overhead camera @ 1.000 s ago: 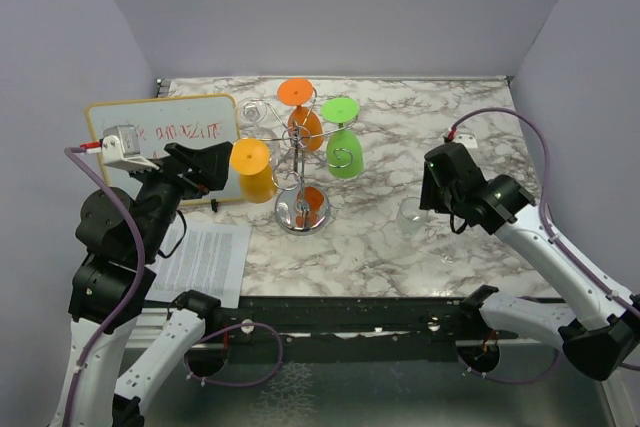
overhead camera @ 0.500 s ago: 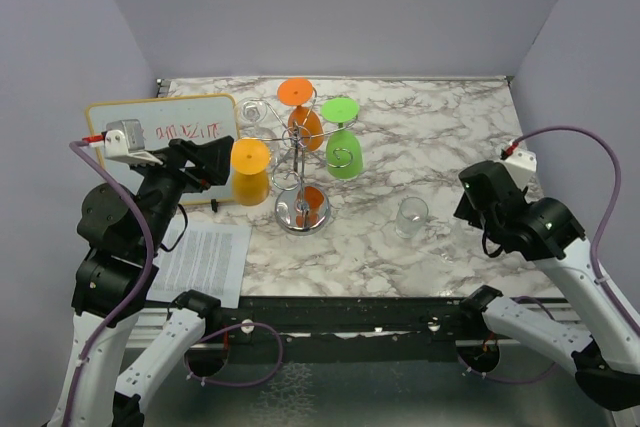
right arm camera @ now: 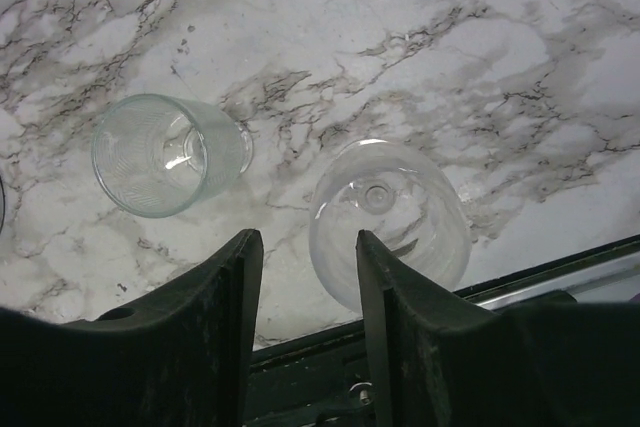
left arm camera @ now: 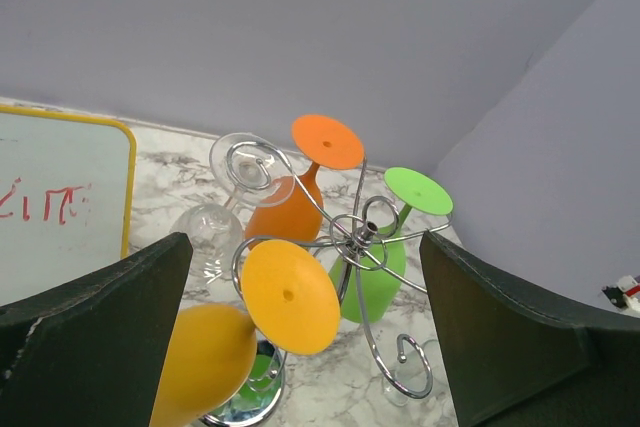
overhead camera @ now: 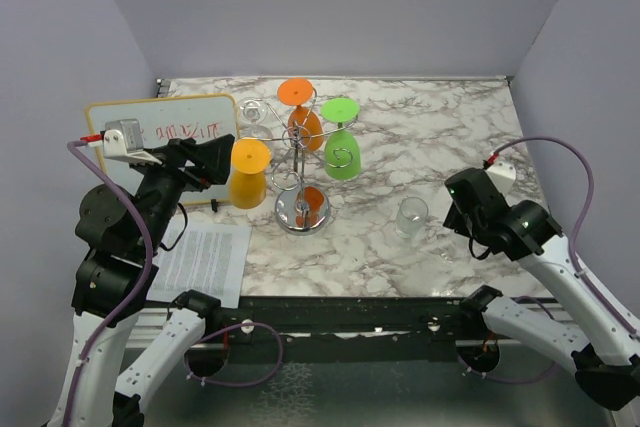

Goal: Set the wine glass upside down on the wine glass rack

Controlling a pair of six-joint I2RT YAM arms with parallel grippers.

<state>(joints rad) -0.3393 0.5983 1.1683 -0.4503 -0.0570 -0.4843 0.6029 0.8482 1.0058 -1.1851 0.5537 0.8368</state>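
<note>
The chrome wine glass rack (overhead camera: 301, 169) stands mid-table and also shows in the left wrist view (left arm camera: 365, 237). Orange (overhead camera: 299, 115), green (overhead camera: 342, 150), yellow (overhead camera: 248, 173) and clear (overhead camera: 253, 113) glasses hang from it upside down. My left gripper (overhead camera: 216, 164) is open and empty, just left of the yellow glass (left arm camera: 285, 297). A clear wine glass (right arm camera: 390, 222) stands upright near the table's front edge. It shows only faintly in the top view (overhead camera: 448, 246). My right gripper (right arm camera: 305, 247) is open above it, with the glass slightly right of the gap.
A clear tumbler (overhead camera: 411, 217) stands left of the wine glass and also shows in the right wrist view (right arm camera: 165, 154). A whiteboard (overhead camera: 165, 137) and a printed sheet (overhead camera: 205, 257) lie at the left. The table's front edge (right arm camera: 560, 267) is close by the wine glass.
My right arm swung right and toward the front, then came back left over the clear wine glass. My left gripper drew back slightly from the yellow glass.
</note>
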